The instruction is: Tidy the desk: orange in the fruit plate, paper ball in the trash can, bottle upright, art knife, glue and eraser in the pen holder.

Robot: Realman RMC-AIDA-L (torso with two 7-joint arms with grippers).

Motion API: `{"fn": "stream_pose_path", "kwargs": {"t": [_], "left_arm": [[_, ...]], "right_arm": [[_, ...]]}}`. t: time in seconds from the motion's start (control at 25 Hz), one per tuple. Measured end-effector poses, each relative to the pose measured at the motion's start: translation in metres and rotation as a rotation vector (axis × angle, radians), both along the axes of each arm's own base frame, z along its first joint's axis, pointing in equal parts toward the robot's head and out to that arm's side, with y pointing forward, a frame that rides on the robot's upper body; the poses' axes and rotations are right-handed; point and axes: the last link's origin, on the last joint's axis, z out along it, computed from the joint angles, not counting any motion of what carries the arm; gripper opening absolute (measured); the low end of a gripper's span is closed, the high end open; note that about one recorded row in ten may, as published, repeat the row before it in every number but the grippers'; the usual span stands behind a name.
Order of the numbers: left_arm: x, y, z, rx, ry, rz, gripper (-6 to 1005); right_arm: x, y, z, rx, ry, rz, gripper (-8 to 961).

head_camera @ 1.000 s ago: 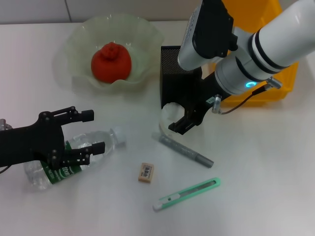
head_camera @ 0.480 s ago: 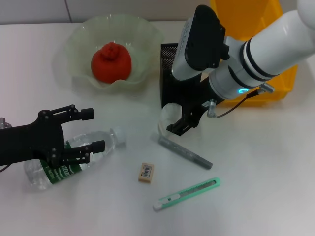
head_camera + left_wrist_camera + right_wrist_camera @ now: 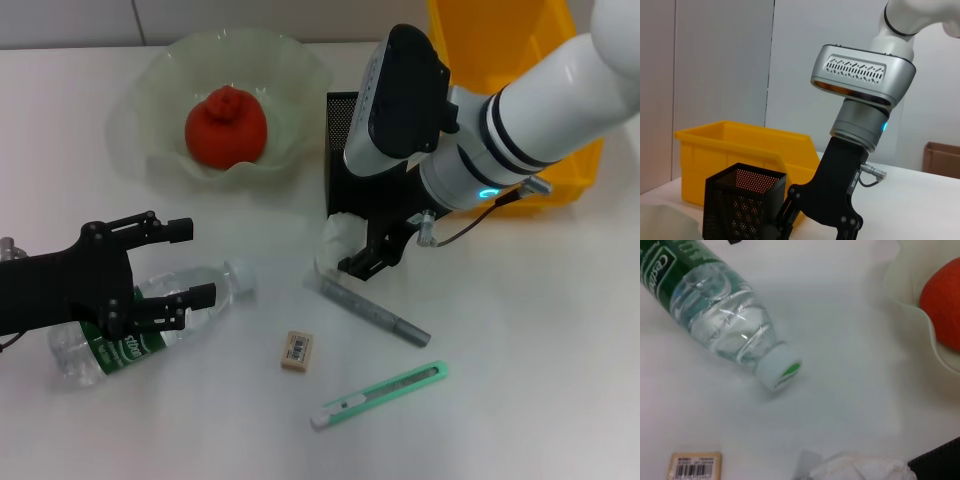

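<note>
The orange (image 3: 225, 125) sits in the pale fruit plate (image 3: 150, 80). The crumpled paper ball (image 3: 338, 238) lies in front of the black mesh pen holder (image 3: 342, 150). My right gripper (image 3: 352, 252) is at the ball, fingers open. The ball also shows in the right wrist view (image 3: 860, 467). The clear bottle (image 3: 140, 320) lies on its side. My left gripper (image 3: 190, 264) is open over its upper part. The grey glue stick (image 3: 372, 311), the eraser (image 3: 298, 351) and the green art knife (image 3: 380, 394) lie on the table.
A yellow bin (image 3: 500, 40) stands behind the pen holder at the back right. The bottle's white cap (image 3: 780, 365) points toward the paper ball. The right arm (image 3: 860, 100) rises above the pen holder (image 3: 742, 202).
My right gripper has moved a little left and the paper ball has shifted left with it, now more bunched. The left gripper and the bottle have hardly moved.
</note>
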Motion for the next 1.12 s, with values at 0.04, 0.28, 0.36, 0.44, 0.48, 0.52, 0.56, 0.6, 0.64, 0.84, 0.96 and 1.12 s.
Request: {"fn": "stream_pose_path", "kwargs": {"t": [0.04,0.28,0.36,0.44,0.48,0.52,0.56,0.6,0.64,0.84,0.96,1.12], "left_arm": [[0.000,0.000,0.000,0.000,0.000,0.000,807],[0.000,0.000,0.000,0.000,0.000,0.000,806],[0.000,0.000,0.000,0.000,0.000,0.000,806],[0.000,0.000,0.000,-0.001,-0.001,0.000,806],[0.000,0.000,0.000,-0.001,-0.001,0.000,806],[0.000,0.000,0.000,-0.002,-0.002,0.000,806],[0.000,0.000,0.000,-0.002,-0.002,0.000,806],[0.000,0.000,0.000,-0.002,-0.002,0.000,806],[0.000,-0.001,0.000,-0.002,-0.002,0.000,805],[0.000,-0.001,0.001,-0.005,-0.004,0.000,805],[0.000,-0.001,0.001,-0.004,-0.004,-0.002,805],[0.000,-0.001,0.001,-0.006,-0.005,-0.001,804]], "right_arm": [[0.000,0.000,-0.001,0.001,-0.001,0.001,764],[0.002,0.001,-0.002,0.009,0.001,0.001,600],[0.002,0.001,-0.002,0.011,0.002,0.000,566],[0.003,0.000,-0.002,0.009,0.006,-0.004,531],[0.002,-0.001,-0.002,0.007,0.012,-0.007,514],[0.001,-0.002,-0.002,0.000,0.020,-0.011,497],[0.000,-0.003,-0.001,-0.006,0.030,-0.016,497],[-0.002,-0.006,0.002,-0.017,0.048,-0.023,497],[-0.002,-0.006,0.002,-0.017,0.048,-0.023,497],[-0.004,-0.015,0.014,-0.007,0.101,-0.025,496],[-0.003,-0.020,0.024,0.008,0.154,-0.040,496],[0.006,-0.029,0.038,0.007,0.272,-0.066,497]]}}
